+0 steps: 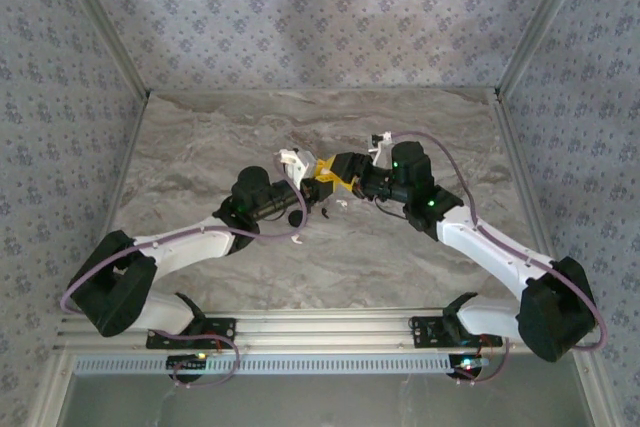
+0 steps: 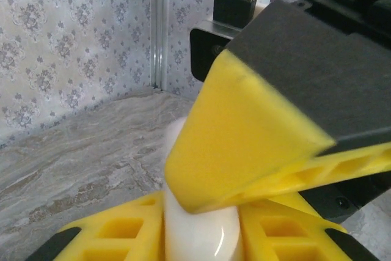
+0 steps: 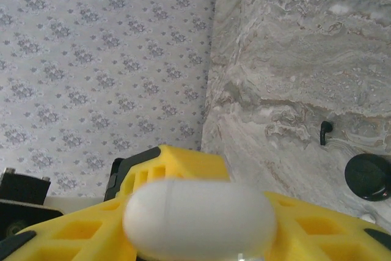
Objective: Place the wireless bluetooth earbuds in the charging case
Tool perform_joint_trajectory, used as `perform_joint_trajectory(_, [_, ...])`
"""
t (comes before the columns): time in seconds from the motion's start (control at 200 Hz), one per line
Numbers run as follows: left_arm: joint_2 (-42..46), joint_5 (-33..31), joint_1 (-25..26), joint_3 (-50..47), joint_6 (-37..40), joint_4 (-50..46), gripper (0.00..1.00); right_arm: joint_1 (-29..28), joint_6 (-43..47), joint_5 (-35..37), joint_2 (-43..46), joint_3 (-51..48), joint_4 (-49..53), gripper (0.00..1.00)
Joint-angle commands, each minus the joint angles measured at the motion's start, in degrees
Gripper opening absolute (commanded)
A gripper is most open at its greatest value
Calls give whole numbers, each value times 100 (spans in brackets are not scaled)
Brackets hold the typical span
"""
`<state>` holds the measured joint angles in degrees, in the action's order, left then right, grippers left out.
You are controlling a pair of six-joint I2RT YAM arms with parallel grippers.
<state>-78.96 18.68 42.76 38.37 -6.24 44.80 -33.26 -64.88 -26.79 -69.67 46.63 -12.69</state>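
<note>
The white charging case (image 2: 197, 236) is closed and held above the table's middle, where both grippers meet. My left gripper (image 2: 201, 227) (image 1: 316, 187) is shut on it, one yellow finger pressed against each side. My right gripper (image 3: 198, 227) (image 1: 338, 179) stands open around the case (image 3: 199, 217), which looks blurred between its fingers. One yellow right finger (image 2: 244, 132) lies over the top of the case. A black earbud (image 3: 325, 132) lies on the marble beside the grippers. A small white piece (image 3: 366, 217) near it is too small to identify.
A black round object (image 3: 368, 176) sits on the marble table (image 1: 200, 147) close to the black earbud. Patterned walls (image 1: 320, 7) enclose the table at the back and on both sides. Open marble lies behind and to either side of the grippers.
</note>
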Motion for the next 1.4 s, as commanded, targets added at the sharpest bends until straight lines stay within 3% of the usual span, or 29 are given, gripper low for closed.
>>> perform_joint_trajectory(0.0, [101,253,-120,273,-50,-400,29,53,508,77,417,-67,169,61])
perform_joint_trajectory(0.065, [100,603,-310,345,-192,-586,28,114,1020,217,681,-34,663,67])
perform_joint_trajectory(0.21, [127,1306,-657,457,-135,-959,27,463,2334,156,1096,262,2061,68])
perform_joint_trajectory(0.385, [118,2404,-904,917,352,-2120,27,1122,4041,-788,1064,795,3330,66])
perform_joint_trajectory(0.575, [179,2895,-963,1145,920,-2803,27,1480,6122,-1383,1021,1435,4238,65])
perform_joint_trajectory(0.71, [159,3240,-958,1392,1418,-3424,26,1476,8286,-1855,1221,1427,4482,55])
perform_joint_trajectory(0.839, [113,3507,-954,1616,2011,-4120,25,1462,9466,-1901,1378,1280,4480,53])
perform_joint_trajectory(0.979, [115,3700,-921,1630,2379,-4365,25,1456,11295,-2291,1216,1237,5035,43])
perform_joint_trajectory(1.394, [69,3729,-665,1818,2996,-4939,23,911,11882,-2269,212,1758,5154,42])
